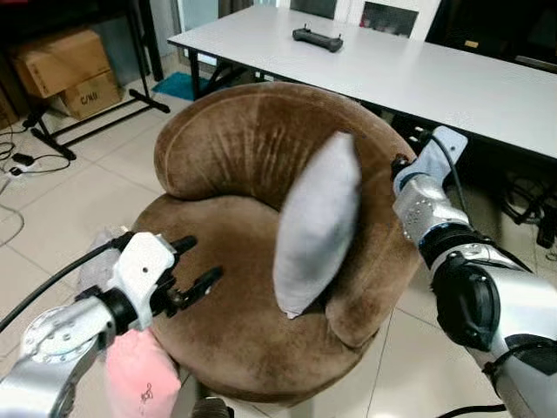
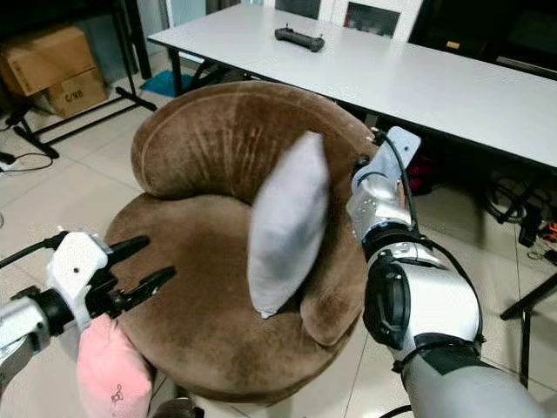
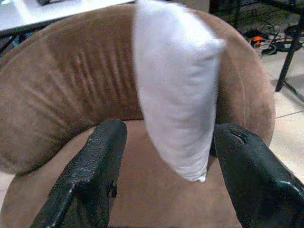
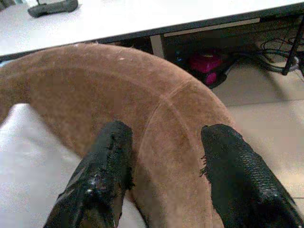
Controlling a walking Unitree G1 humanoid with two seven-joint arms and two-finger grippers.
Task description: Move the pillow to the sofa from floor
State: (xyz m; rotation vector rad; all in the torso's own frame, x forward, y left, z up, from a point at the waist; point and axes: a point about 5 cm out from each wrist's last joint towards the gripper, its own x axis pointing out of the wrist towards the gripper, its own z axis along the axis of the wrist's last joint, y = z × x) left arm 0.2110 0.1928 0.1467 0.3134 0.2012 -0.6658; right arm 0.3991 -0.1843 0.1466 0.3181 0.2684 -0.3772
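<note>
Left eye view looks down on a round brown sofa (image 1: 235, 261) with a grey pillow (image 1: 318, 222) standing on edge on its seat, leaning against the inside of the curved backrest and armrest on the robot's right. The pillow's lower corner touches the seat cushion.

The left pincer (image 1: 196, 266) hovers just over the front left part of the seat, its two black fingers spread apart and holding nothing, well apart from the pillow. In the left wrist view those fingers (image 3: 90, 175) frame the pillow (image 3: 175, 90), which stands tall against the brown backrest.

The right arm reaches round the outside of the sofa's right armrest. In the right wrist view the right pincer (image 4: 164, 161) sits above the top of the brown backrest rim with its fingers parted and nothing between them; a patch of the pillow (image 4: 33, 166) lies just beside one finger.

Behind the sofa runs a long white counter (image 1: 418, 70) carrying a black controller (image 1: 317, 37). Cardboard boxes (image 1: 65, 70) stand on the tiled floor (image 1: 61, 200) at the far left, and something pink (image 1: 139, 374) lies on the floor just beside the sofa's front left.
</note>
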